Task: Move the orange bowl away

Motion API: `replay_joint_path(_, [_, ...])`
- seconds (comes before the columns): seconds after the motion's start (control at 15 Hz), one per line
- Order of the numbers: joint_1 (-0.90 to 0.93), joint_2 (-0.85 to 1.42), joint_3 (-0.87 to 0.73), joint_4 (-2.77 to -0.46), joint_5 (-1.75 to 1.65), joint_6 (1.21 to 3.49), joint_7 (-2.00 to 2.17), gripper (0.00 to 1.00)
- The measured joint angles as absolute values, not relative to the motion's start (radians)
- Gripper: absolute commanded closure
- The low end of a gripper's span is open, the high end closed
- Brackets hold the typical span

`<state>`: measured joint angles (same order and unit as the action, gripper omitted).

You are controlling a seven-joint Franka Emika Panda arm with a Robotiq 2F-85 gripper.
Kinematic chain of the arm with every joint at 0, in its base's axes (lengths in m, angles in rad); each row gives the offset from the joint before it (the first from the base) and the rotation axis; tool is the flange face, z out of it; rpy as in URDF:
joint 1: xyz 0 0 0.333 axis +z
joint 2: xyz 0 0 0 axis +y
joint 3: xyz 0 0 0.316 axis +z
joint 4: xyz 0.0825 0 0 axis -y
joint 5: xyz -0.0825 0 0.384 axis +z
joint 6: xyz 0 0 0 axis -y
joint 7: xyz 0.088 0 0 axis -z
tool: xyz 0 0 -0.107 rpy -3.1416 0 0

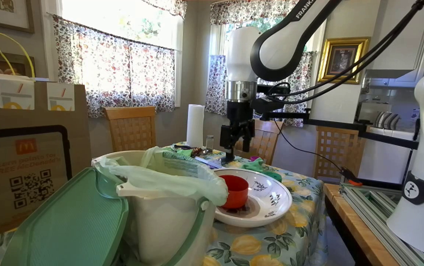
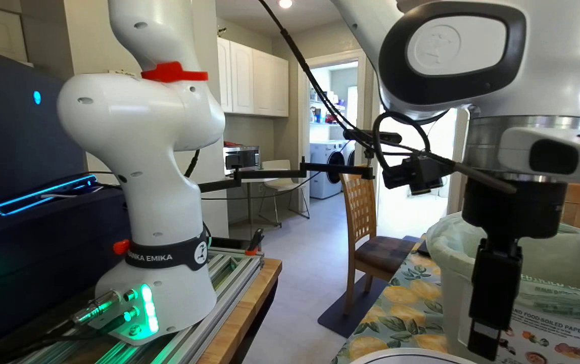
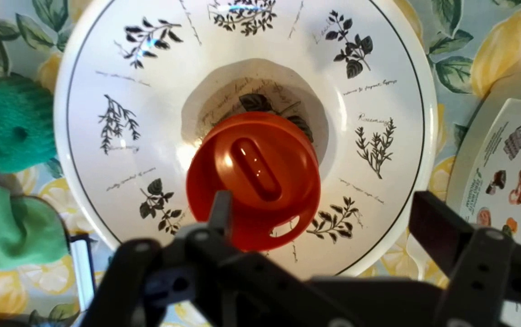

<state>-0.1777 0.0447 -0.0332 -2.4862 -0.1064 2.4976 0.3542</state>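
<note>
Smooth, glossy, red-orange round bowl (image 3: 256, 177), its mouth facing upward, resting inside a large, shallow, glossy white dish (image 3: 160, 100) with dark herb drawings. In the wrist view the bowl lies off the dish's centre, toward the black two-fingered gripper (image 3: 326, 218), whose fingers stand wide apart. The fingertip at the left of this view overlaps the bowl's near edge; the one at the right lies across the line of the dish's rim, so that the slotted side of the bowl appears between them. In both exterior views the gripper points downward; in an exterior view its tips (image 1: 228, 157) hang above the bowl, a visible gap separating them from its rim. There a white plastic tub with a pale green film liner (image 1: 171, 225) hides part of the bowl, while the wrist view shows bowl and tub apart. Dish and tub stand on a pale blue tablecloth printed with yellow lemons (image 1: 247, 245). A round green sponge with two holes (image 3: 8, 125) lies just beside the dish.
</note>
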Motion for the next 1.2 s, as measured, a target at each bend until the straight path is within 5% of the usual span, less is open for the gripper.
replay_joint_path(1.2, [-0.157, 0.061, -0.054, -2.474, -0.107, 2.497, 0.359, 0.00])
